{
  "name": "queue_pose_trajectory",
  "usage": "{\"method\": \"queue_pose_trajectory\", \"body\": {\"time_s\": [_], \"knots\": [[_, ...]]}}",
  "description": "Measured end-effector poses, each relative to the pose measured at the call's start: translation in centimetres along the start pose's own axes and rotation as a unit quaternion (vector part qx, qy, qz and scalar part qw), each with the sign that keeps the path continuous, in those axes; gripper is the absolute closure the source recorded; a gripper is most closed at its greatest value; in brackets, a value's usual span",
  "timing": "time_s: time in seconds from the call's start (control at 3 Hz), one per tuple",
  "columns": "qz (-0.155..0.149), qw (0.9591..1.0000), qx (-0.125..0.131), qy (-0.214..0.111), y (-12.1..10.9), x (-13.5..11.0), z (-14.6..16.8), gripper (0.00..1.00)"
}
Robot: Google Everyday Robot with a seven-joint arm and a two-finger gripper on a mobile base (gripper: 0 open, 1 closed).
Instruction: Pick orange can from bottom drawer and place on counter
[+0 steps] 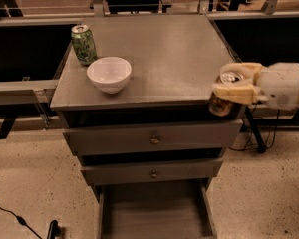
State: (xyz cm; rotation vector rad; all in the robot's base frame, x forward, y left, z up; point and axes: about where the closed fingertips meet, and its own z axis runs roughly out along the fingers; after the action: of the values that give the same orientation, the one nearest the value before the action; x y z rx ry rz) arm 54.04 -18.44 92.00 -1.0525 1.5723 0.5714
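middle right, the gripper (232, 81) squeezes the orange can (220, 104) tight, high beside the counter (164, 54) edge, ready to go on top.

One high frontal camera looks down on the counter (169, 54) — end effector (231, 81) at right.

A green can (83, 44) stands upright at the worktop's (179, 54) back left, with a white bowl (109, 73) just beside it toward the front. The 2 upper drawers (114, 139) each carry 1 brass knob. A black cable (15, 218) lies on the speckled floor (20, 173). The pincer (231, 81) grips the orange can (220, 104) at the front right corner.
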Motion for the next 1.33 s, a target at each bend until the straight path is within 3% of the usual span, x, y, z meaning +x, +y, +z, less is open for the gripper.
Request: {"method": "queue_pose_trajectory", "body": {"time_s": [0.33,0.67,1.0,1.33], "knots": [[0.041,0.9984,0.021,-0.032,-4.4,-2.6,4.0,1.0],[0.075,0.9947,0.052,-0.046,-7.3,-3.2,7.7,0.85],[0.103,0.991,0.084,-0.018,-9.3,-2.6,11.4,0.59],[0.106,0.9889,0.1,0.031,-9.8,-1.7,13.7,0.38]]}}
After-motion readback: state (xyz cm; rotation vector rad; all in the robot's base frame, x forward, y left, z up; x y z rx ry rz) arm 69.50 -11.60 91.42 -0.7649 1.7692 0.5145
